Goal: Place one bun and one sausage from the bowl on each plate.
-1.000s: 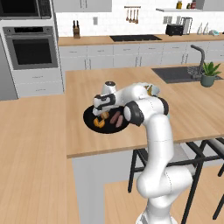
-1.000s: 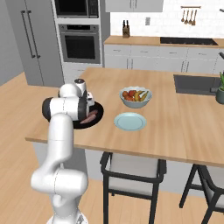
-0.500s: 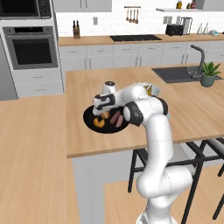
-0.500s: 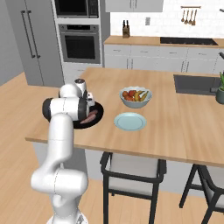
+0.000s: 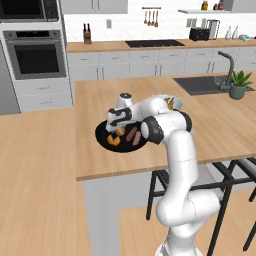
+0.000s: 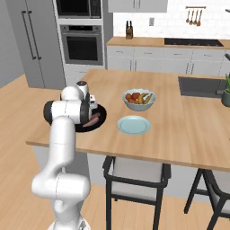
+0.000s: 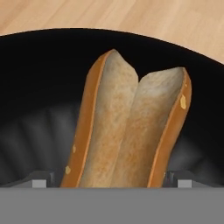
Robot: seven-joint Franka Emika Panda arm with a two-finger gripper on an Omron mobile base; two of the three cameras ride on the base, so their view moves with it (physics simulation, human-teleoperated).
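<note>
The bowl [image 5: 103, 141] is a wide black dish on the wooden island, holding orange buns [image 5: 114, 140] and reddish sausages [image 5: 133, 135]. My gripper [image 5: 116, 126] hangs low over its middle. In the hand view a split golden bun [image 7: 127, 127] lies on the bowl's black floor [image 7: 39, 87]. My gripper [image 7: 111, 179] stands open astride the bun's near end, with one fingertip [image 7: 40, 180] on each side and a small gap to the bread. The right base view shows a sausage [image 6: 93, 120] in the bowl [image 6: 101, 120] and a pale blue plate [image 6: 134, 124] to its right.
A pale grey bowl of coloured fruit [image 6: 139, 99] stands behind the plate. The sink [image 6: 200, 85] and a potted plant [image 5: 239, 84] are at the island's far right. Black stools [image 6: 134, 175] stand under the near edge.
</note>
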